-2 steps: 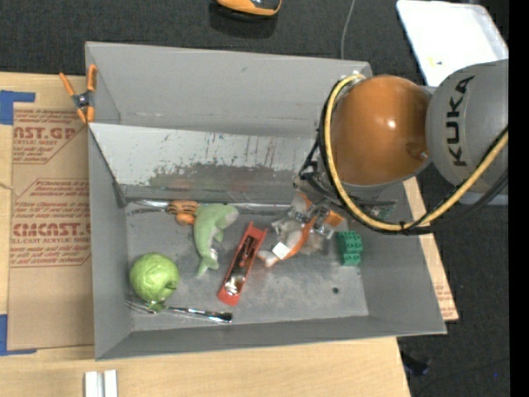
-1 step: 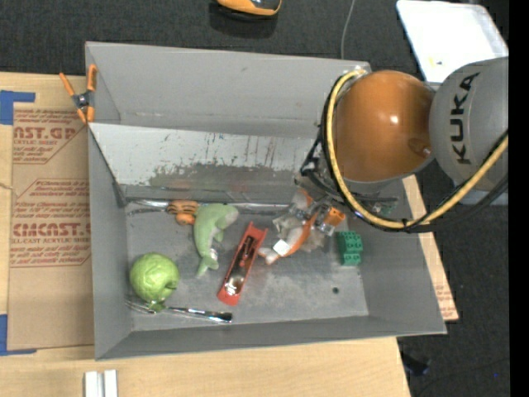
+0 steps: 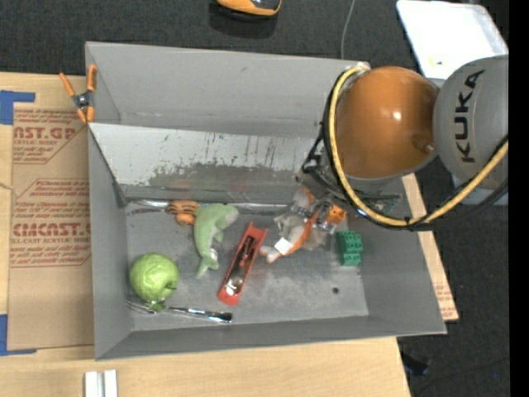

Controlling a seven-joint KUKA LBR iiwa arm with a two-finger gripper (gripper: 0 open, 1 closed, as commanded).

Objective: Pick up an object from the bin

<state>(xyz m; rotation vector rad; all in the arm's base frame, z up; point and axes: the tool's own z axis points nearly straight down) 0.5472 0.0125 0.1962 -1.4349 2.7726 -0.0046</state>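
Note:
My gripper [image 3: 315, 211] reaches down under the arm's orange dome into the right half of the bin, near the back wall. Right below it, and touching or nearly touching it, lies a small orange, white and clear piece [image 3: 288, 240]; I cannot tell whether it is gripped. A green toy brick [image 3: 350, 248] stands just right of that piece. To the left, a flat red tool [image 3: 240, 264] lies slanted on the bin floor.
A pale green soft toy figure [image 3: 212, 227] lies left of the red tool, with a small orange thing [image 3: 184, 212] behind it. A green ball [image 3: 154, 277] sits at the front left, and a thin metal-handled brush [image 3: 178, 309] lies along the front wall.

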